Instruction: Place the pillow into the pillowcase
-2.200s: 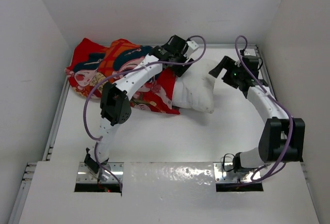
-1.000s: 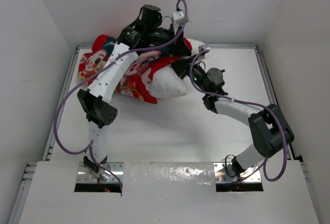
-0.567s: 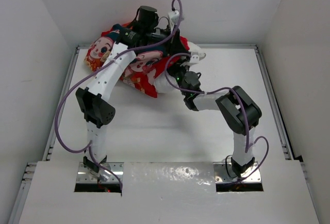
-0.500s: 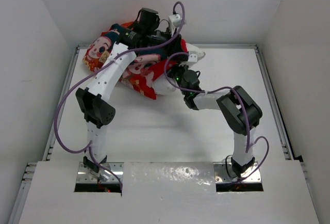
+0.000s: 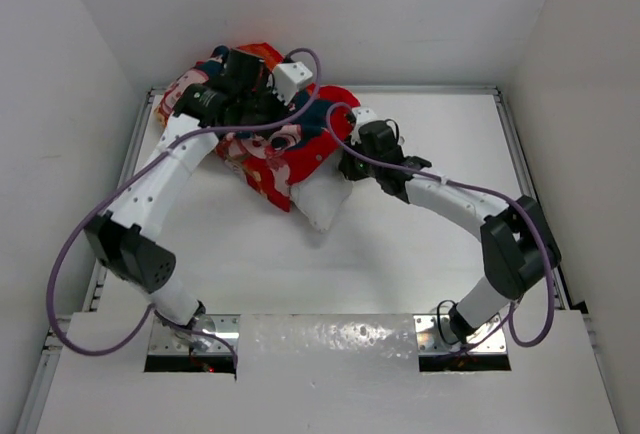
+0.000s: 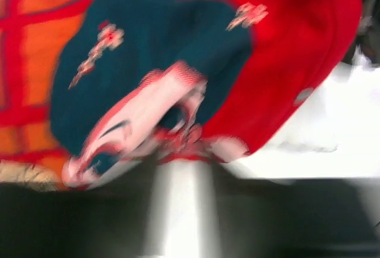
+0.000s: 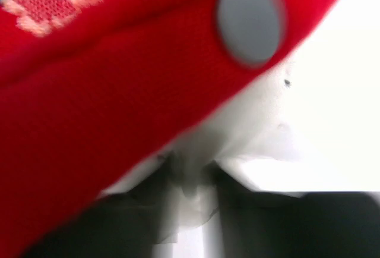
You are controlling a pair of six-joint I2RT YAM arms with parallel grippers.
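Peeking from the red cartoon-printed cloth pillowcase (image 5: 262, 149), the plump white pillow (image 5: 322, 204) is nearly in, left hand (image 5: 256, 111) and right hand (image 5: 352, 164) at the cloth likely tugging it over, grips too blurred to tell

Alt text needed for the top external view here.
A red pillowcase covers most of a white pillow, whose near corner pokes out. The left hand is at the case's far side, the right hand at its right edge; whether either grips is unclear.
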